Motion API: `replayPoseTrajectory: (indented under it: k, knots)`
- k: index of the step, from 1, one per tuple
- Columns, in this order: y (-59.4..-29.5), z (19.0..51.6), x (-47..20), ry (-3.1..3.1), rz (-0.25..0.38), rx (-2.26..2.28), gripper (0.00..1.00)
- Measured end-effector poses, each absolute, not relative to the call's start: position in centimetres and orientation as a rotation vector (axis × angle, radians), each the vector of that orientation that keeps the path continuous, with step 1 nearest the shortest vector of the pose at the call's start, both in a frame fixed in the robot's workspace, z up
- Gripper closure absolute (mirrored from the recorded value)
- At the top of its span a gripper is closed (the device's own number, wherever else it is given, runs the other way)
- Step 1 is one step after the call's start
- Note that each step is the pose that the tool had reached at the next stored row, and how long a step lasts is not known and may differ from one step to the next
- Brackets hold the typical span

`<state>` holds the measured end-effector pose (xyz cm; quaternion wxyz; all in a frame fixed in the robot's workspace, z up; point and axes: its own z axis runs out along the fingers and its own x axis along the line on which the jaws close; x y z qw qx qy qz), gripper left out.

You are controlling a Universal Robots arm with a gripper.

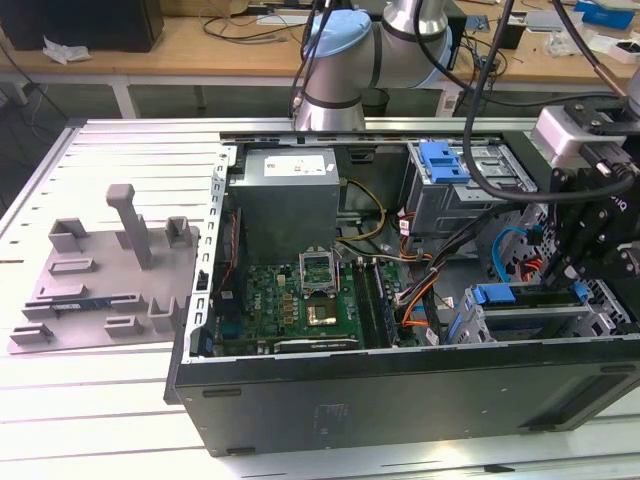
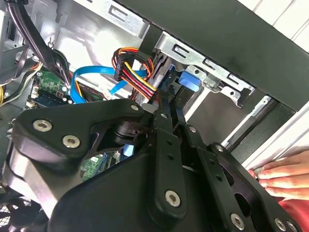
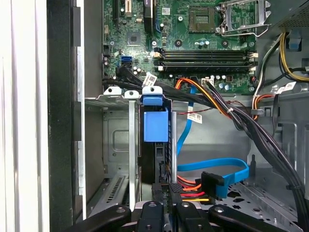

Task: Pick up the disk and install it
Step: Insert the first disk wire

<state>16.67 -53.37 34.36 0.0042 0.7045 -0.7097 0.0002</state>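
Exterior view: one open computer case (image 1: pixel 400 400) on a slatted metal table (image 1: pixel 100 400); one gripper (image 1: pixel 585 265) hangs over the drive cage at the exterior view's right; wooden benches behind
Second wrist view: fingers (image 2: pixel 169 104) pressed together beside one blue carrier handle (image 2: pixel 188 79); a person's hand (image 2: pixel 285 174) rests on the table edge
First wrist view: one disk (image 3: pixel 155 145), dark edge with a blue frame, standing upright in a cage slot; gripper clenched just at its rear end
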Motion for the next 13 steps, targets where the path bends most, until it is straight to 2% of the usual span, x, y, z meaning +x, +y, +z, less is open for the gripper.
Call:
replayPoseTrajectory:
  k: [13]
  knots:
    - [-53.37, 33.84, 16.67, -2.224, 0.001, 2.207, 0.83]
